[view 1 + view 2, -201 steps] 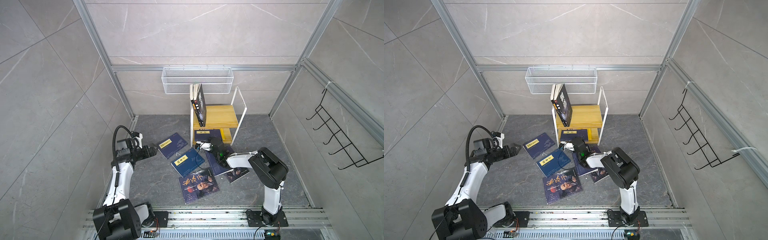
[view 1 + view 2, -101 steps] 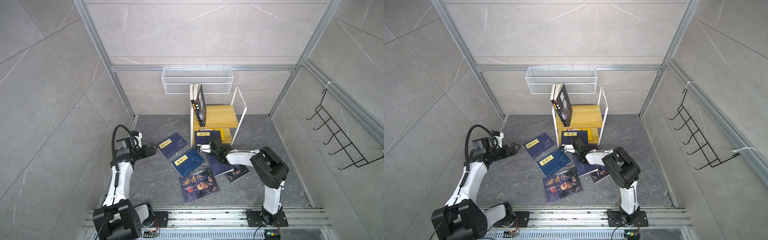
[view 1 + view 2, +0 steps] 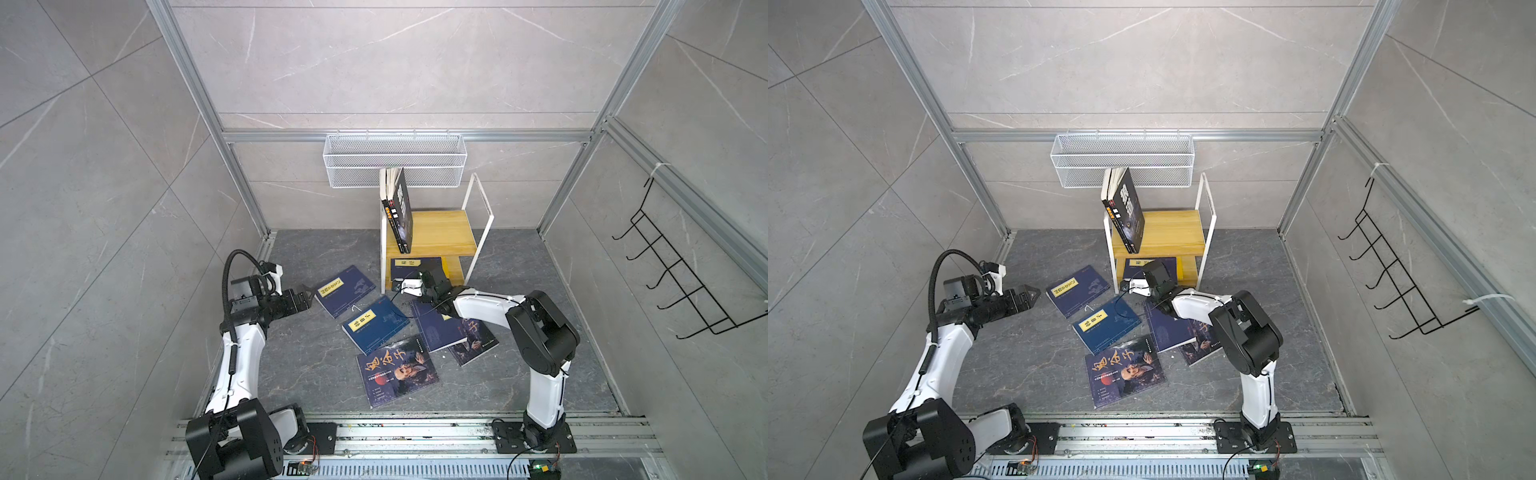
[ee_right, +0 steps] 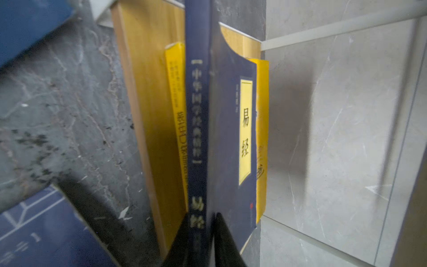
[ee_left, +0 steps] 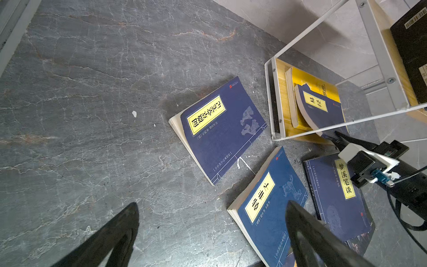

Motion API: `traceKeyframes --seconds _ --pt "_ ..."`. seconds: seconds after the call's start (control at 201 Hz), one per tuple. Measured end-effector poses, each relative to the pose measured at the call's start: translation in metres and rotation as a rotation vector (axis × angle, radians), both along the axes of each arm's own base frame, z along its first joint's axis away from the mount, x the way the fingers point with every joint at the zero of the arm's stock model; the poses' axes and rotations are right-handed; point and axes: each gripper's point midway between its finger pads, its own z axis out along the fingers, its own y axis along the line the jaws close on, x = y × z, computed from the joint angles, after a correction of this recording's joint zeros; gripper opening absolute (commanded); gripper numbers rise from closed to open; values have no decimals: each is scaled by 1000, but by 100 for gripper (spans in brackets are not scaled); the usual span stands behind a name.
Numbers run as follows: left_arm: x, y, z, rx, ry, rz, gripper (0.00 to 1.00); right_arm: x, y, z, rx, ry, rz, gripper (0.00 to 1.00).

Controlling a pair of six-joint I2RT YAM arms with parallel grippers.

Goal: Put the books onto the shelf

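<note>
Spine of the navy book [image 4: 221,111] is pointing toward my right gripper [image 4: 202,216], which is pinching its near end at the lower tier of the shelf [image 3: 440,232], mid-frame in a top view — my left gripper [image 5: 212,203] is hanging spread, well apart — and the upper tier is hiding how deep it is reaching.

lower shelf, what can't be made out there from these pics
- Yellow book: title mostly covered by the navy book in the left wrist view, blurred in the right wrist view.
- Lower board: in both top views, mostly hidden by the upper board and right gripper.
</note>
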Motion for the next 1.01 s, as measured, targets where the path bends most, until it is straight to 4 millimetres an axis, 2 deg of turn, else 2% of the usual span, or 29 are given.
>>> traceKeyframes --seconds 0.284,0.448,0.518,0.652,0.762,0.867,1.011 --pt "-1 2 2 1 -7 6 98 10 5 8 -24 -57 33 8" --pt "-1 3 3 1 -9 11 98 15 5 -1 -57 -69 59 9" --pt "-1 3 3 1 -11 12 98 16 5 -4 -65 -63 62 14" --pt "-1 3 4 1 -11 12 98 16 7 -2 -74 -34 70 30" --pt "-1 3 4 1 -11 12 98 9 6 -6 -75 25 77 39" --pt "-1 3 4 0 -11 12 98 -4 4 -9 -73 94 87 41" --pt "-1 3 4 0 -12 11 97 -11 7 2 -35 138 90 41"
